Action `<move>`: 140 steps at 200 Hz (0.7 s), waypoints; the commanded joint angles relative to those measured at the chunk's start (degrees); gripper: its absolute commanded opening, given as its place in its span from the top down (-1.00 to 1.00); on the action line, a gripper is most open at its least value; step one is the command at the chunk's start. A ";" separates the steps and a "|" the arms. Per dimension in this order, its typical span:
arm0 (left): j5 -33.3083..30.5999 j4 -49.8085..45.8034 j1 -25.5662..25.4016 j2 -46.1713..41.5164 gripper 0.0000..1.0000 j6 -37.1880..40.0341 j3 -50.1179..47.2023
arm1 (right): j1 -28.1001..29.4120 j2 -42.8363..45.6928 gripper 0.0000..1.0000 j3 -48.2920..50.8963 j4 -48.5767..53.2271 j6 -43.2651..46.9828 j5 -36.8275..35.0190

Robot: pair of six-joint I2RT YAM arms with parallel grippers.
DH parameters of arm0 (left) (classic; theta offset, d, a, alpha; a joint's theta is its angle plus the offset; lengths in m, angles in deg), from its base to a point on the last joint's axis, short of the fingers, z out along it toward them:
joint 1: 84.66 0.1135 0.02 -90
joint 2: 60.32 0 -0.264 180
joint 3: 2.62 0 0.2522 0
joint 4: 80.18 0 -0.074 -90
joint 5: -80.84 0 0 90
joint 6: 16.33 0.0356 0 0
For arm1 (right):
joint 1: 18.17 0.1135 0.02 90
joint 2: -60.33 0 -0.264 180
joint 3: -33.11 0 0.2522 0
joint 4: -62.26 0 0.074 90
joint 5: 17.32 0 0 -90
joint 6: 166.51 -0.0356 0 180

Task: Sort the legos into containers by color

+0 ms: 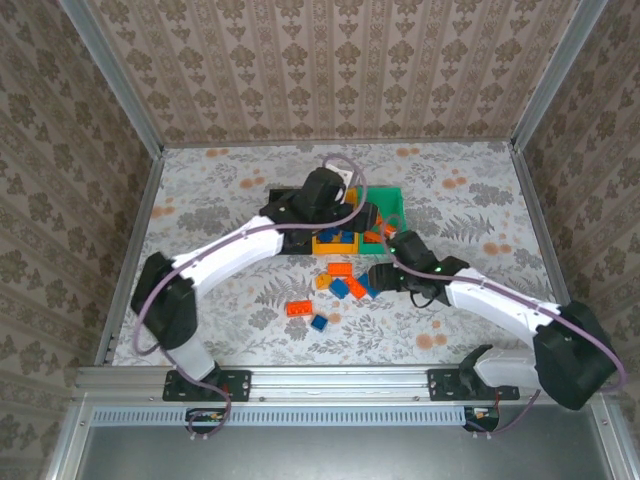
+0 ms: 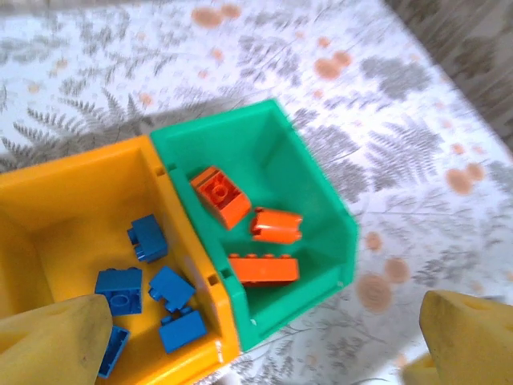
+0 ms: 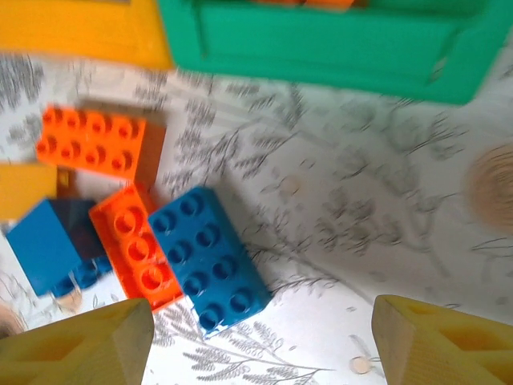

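The floral tabletop point(image 1: 230, 190) carries three joined containers point(image 1: 395, 205) at its middle. The left arm hides most of the black bin point(image 1: 272, 190).

In the left wrist view the green bin point(image 2: 321, 192) touches the yellow-orange bin point(image 2: 72, 208) along one wall. The left claw point(image 2: 263, 321) hangs above both with its jaws spread wide and nothing between them. The right claw point(image 3: 260, 337) hovers over bare tabletop just in front of the green bin, jaws apart and empty.

The legos lie in two places. Three orange-red bricks point(image 2: 264, 269) sit in the green bin and five blue bricks point(image 2: 119, 289) in the yellow-orange bin. Five loose bricks cluster left of the right claw: two orange-red point(image 3: 92, 143), two blue point(image 3: 207, 257) and one yellow-orange point(image 3: 24, 188). In the top view an orange-red brick point(image 1: 298, 308) and a blue brick point(image 1: 319, 322) lie apart, nearer the bases.
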 commanded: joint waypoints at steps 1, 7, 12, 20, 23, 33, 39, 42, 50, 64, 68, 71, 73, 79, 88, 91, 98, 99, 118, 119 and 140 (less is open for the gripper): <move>-1.70 1.55 -0.44 -5.71 -1.00 -0.23 -7.05 | 2.29 -3.85 -0.46 -2.49 -1.38 1.23 -0.44; -2.56 1.55 -0.45 -7.82 -1.00 -0.74 -9.15 | 2.43 -4.77 -0.45 -2.74 -1.62 1.16 -0.87; -3.30 1.62 -0.45 -9.46 -1.00 -1.22 -11.59 | 2.48 -5.68 -0.45 -2.99 -1.80 1.19 -1.05; -4.50 1.58 -0.33 -12.04 -1.00 -1.82 -14.80 | 2.56 -7.54 -0.44 -3.56 -1.95 1.20 -1.23; -4.95 1.55 -0.36 -12.98 -1.00 -2.02 -16.06 | 2.57 -8.35 -0.44 -3.79 -2.02 1.18 -1.29; -6.39 1.15 -0.33 -15.84 -1.00 -2.99 -19.56 | 2.68 -10.40 -0.44 -4.69 -1.96 1.16 -2.00; -7.40 0.83 -0.25 -17.77 -1.00 -3.46 -21.76 | 2.74 -11.41 -0.43 -5.16 -2.04 1.16 -2.35; -7.75 0.77 -0.21 -18.65 -1.00 -3.73 -22.89 | 2.74 -11.94 -0.42 -5.45 -1.93 1.01 -2.65; -8.62 0.61 0.08 -20.89 -1.00 -4.57 -25.63 | 2.70 -13.15 -0.39 -6.10 -1.48 0.54 -3.83; -9.56 0.07 0.71 -24.57 -1.00 -6.64 -29.81 | 2.66 -14.36 -0.32 -6.72 -0.55 -0.57 -6.41; -9.54 -0.01 0.90 -25.57 -1.00 -7.05 -30.78 | 2.61 -14.56 -0.30 -6.64 -0.45 -0.85 -6.97; -9.58 -0.11 1.02 -26.29 -1.00 -7.40 -31.72 | 2.57 -14.67 -0.28 -6.59 -0.34 -1.15 -7.40; -9.72 -0.20 1.16 -26.75 -1.00 -7.69 -32.29 | 2.57 -14.72 -0.28 -6.57 -0.27 -1.20 -7.59; -10.06 -0.61 1.36 -28.11 -1.00 -8.40 -33.63 | 2.27 -14.77 -0.24 -6.48 0.16 -1.78 -8.51; -10.32 -0.97 1.78 -30.03 -1.00 -9.13 -35.57 | 1.65 -14.69 -0.18 -6.01 0.66 -2.71 -9.78; -10.26 -1.00 1.91 -30.71 -1.00 -9.29 -36.08 | 1.42 -14.43 -0.16 -5.82 0.72 -3.00 -10.13; -10.48 -1.34 2.07 -32.12 -0.99 -9.69 -37.25 | 0.81 -13.92 -0.12 -5.15 0.94 -3.46 -10.73; -10.58 -1.43 2.17 -32.31 -0.99 -9.74 -37.37 | 0.72 -13.77 -0.12 -4.97 0.99 -3.54 -10.79; -11.10 -2.47 2.77 -35.57 -1.00 -10.46 -39.56 | -0.90 -11.97 -0.08 -3.35 1.32 -4.52 -11.33; -11.11 -2.48 2.78 -35.71 -1.00 -10.47 -39.62 | -0.97 -11.87 -0.08 -3.28 1.27 -4.47 -11.27; -11.26 -3.26 3.55 -37.98 -1.00 -10.84 -41.04 | -0.99 -10.18 -0.23 -2.85 -0.53 -2.83 -8.24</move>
